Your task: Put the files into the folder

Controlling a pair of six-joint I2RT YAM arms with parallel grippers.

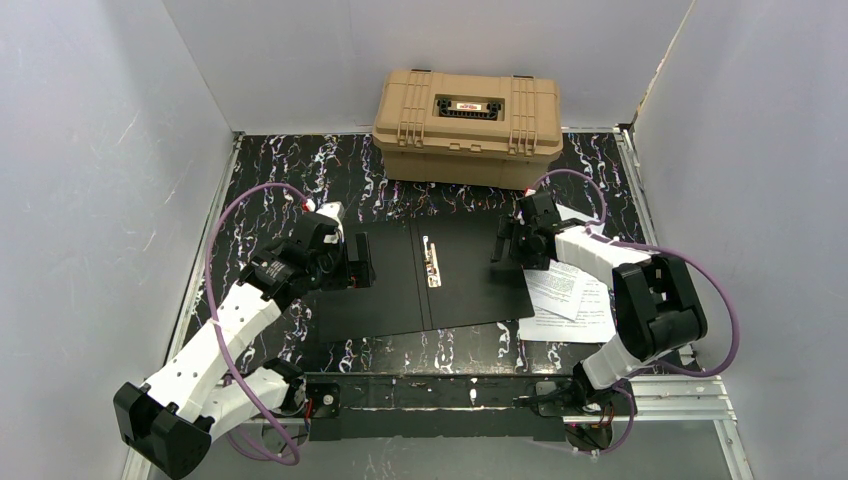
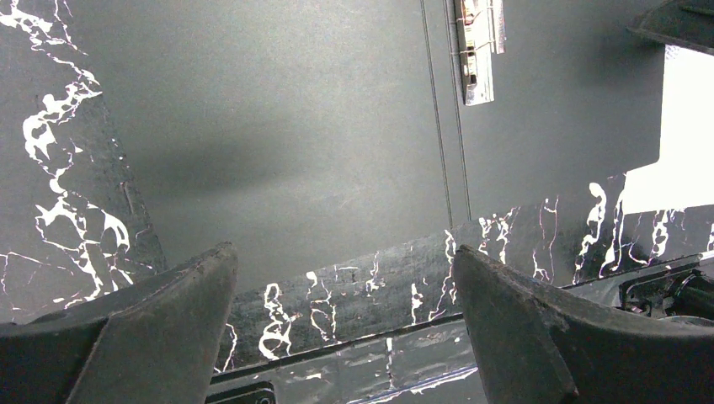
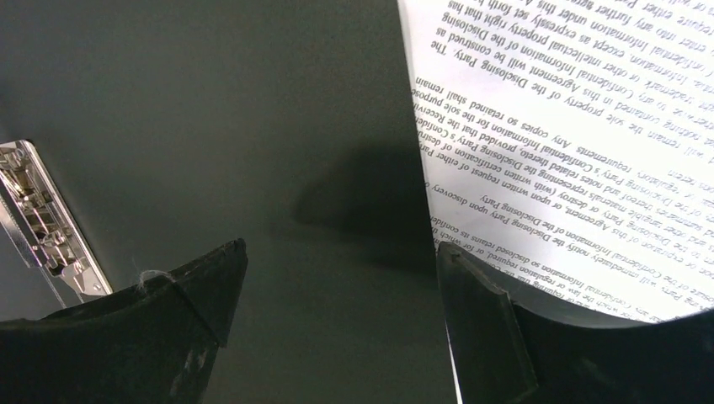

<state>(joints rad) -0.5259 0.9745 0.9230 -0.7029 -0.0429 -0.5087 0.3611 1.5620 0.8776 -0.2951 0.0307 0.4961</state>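
Note:
The folder (image 1: 470, 285) lies open and flat mid-table, black inside up, with a metal clip (image 1: 433, 265) at its spine. The files (image 1: 570, 300), white printed sheets, rest on the table just off its right edge, partly under the right arm. My left gripper (image 1: 355, 262) hovers open over the folder's left edge. My right gripper (image 1: 508, 245) hovers open above the folder's right half. The left wrist view has the open left gripper (image 2: 341, 251), the folder (image 2: 295, 126) and the clip (image 2: 478, 50). The right wrist view has the open right gripper (image 3: 341, 246), the folder (image 3: 253, 109) and the files (image 3: 572, 126).
A tan plastic hard case (image 1: 467, 125) stands shut at the back of the table, behind the folder. White walls close in the left, right and back sides. A metal rail (image 1: 660, 395) runs along the near edge between the arm bases.

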